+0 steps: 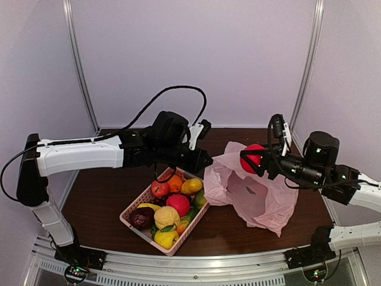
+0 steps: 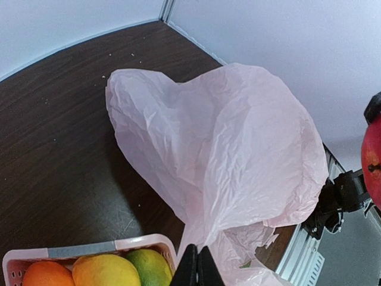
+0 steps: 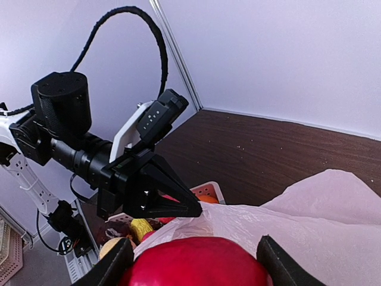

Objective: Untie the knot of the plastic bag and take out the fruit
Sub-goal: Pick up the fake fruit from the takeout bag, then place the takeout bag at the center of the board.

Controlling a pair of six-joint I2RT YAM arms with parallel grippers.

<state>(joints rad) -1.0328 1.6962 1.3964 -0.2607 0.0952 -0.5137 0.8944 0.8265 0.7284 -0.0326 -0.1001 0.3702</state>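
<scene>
two white-shelled arms with black joints: the left arm (image 1: 83, 156), at left of the frame, trails a thick black cable (image 1: 156, 95) looping up to centre; the right arm (image 1: 364, 194), at right, wears green lights on a round black motor housing (image 1: 320, 149). the left gripper (image 3: 197, 211) is a black wedge with a white side plate. red and green lights dot both bases (image 1: 76, 273).

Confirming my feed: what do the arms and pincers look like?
Left arm and right arm: white shells, black joint housings, green lights on the right one. Left pincer and right pincer: black, wedge-shaped. A black cable arches from the left arm.
</scene>
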